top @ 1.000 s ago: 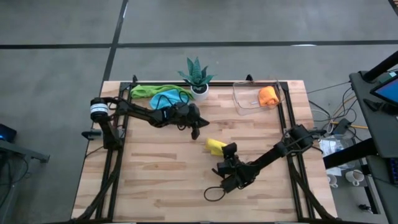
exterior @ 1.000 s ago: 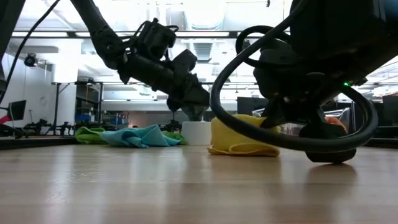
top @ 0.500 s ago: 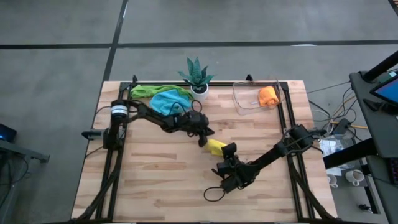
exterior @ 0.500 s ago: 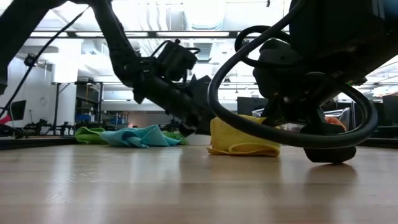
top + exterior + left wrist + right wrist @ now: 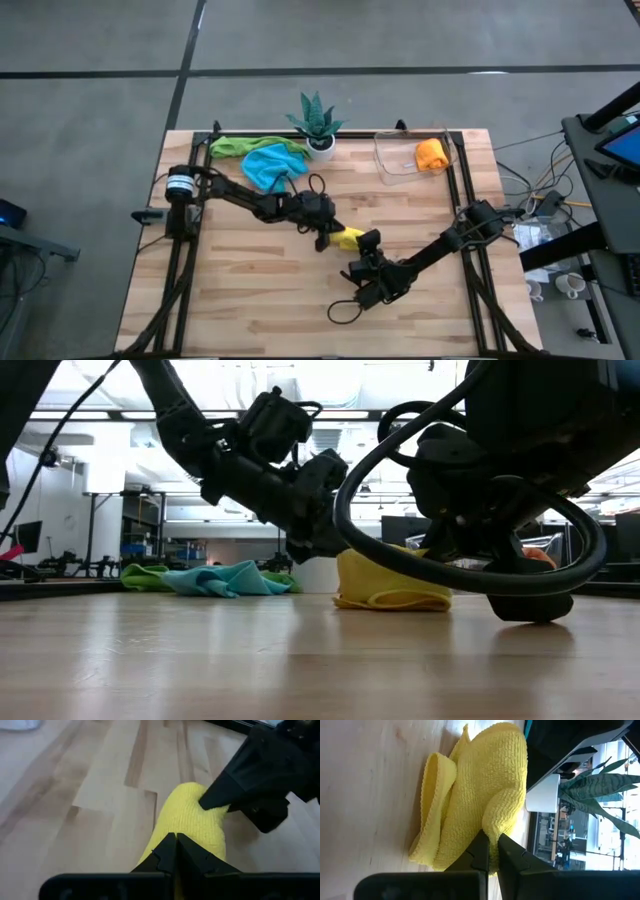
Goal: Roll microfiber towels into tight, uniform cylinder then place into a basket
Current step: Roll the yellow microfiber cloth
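Orange roll [image 5: 431, 154] already lies in the basket [image 5: 392, 163], my two clenched pincers, left [image 5: 324, 240] and right [image 5: 364, 247], press the half-rolled yellow towel [image 5: 347, 238] mid-table, and blue [image 5: 268, 164] and green [image 5: 232, 146] towels wait unrolled.

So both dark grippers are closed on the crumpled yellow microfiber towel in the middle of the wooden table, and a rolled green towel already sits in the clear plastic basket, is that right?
Not quite: the towel in the clear plastic basket is orange, not green, as the high view shows. The rest holds: the left gripper and right gripper are both shut on the crumpled yellow microfiber towel in the middle of the wooden table.
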Controlling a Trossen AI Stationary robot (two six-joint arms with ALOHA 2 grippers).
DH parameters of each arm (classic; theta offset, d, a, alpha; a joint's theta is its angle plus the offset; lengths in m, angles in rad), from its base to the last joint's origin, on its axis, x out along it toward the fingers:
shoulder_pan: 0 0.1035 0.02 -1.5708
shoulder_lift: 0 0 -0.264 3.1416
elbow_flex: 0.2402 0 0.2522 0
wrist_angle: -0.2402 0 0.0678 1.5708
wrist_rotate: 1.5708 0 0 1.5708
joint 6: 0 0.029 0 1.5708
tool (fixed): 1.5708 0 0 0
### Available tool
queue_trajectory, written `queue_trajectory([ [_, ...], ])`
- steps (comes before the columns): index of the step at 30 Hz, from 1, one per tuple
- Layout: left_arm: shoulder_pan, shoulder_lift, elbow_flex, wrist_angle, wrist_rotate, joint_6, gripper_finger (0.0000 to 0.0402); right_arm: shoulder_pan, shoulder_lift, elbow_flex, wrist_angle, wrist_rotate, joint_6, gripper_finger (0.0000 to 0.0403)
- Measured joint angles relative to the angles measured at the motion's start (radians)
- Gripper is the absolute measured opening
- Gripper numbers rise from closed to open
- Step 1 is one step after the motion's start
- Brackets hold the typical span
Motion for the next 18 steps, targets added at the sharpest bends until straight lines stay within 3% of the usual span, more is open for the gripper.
queue_trajectory([
  [18, -0.047, 0.003, -0.001, -0.013, -0.042, 0.008, 0.0, -0.001, 0.0, 0.0, 0.002, -0.021, 0.001, 0.0008],
])
